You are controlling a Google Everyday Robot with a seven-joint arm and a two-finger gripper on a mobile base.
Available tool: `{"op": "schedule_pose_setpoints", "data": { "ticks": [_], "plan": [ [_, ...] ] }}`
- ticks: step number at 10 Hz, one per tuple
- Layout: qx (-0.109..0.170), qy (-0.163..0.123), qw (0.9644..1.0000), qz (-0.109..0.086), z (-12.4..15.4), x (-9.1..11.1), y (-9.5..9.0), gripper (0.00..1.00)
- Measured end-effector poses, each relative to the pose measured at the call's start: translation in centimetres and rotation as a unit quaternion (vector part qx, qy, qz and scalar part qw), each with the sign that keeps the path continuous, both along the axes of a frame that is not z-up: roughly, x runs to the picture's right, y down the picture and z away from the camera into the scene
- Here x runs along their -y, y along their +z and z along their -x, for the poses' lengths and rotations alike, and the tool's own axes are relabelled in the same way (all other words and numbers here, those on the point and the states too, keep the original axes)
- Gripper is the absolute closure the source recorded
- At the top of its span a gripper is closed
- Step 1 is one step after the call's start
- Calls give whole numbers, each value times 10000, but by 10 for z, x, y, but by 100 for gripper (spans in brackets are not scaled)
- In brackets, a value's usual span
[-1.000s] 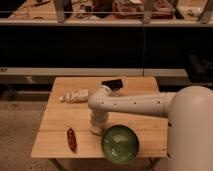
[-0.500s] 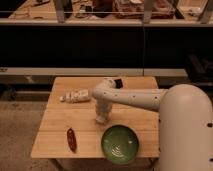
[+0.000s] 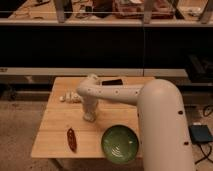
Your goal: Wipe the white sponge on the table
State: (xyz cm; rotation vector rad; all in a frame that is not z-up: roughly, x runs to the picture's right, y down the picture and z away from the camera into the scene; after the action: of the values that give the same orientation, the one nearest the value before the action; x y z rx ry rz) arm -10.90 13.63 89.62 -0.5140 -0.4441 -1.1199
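Observation:
A white lumpy object, which looks like a bottle, lies on the wooden table (image 3: 50,127) near its left back part. My white arm reaches in from the right and bends down over the table's middle. My gripper (image 3: 89,117) points straight down and its tip is at the table top, a little to the right of and in front of the white object. I cannot tell whether anything is under or in the gripper.
A green bowl (image 3: 120,144) stands at the table's front right. A dark red elongated object (image 3: 71,139) lies at the front left. A flat black object (image 3: 112,82) lies at the back edge. Dark shelving stands behind the table.
My gripper has slid left along the table top, towards the white object, and the arm's bend has swung left with it. The objects on the table have not moved.

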Motion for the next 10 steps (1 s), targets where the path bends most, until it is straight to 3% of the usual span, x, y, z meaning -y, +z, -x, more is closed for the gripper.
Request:
{"op": "schedule_pose_setpoints", "data": {
  "ticks": [3,5,8,10],
  "plan": [
    [504,-193,9985,82,33,-23,-26,62],
    [673,-264,9973,158,30,-42,-41,62],
    [614,-244,9975,239,-6,-64,-51,62],
    [385,-147,9988,264,-38,-69,-51,62]
  ]
}}
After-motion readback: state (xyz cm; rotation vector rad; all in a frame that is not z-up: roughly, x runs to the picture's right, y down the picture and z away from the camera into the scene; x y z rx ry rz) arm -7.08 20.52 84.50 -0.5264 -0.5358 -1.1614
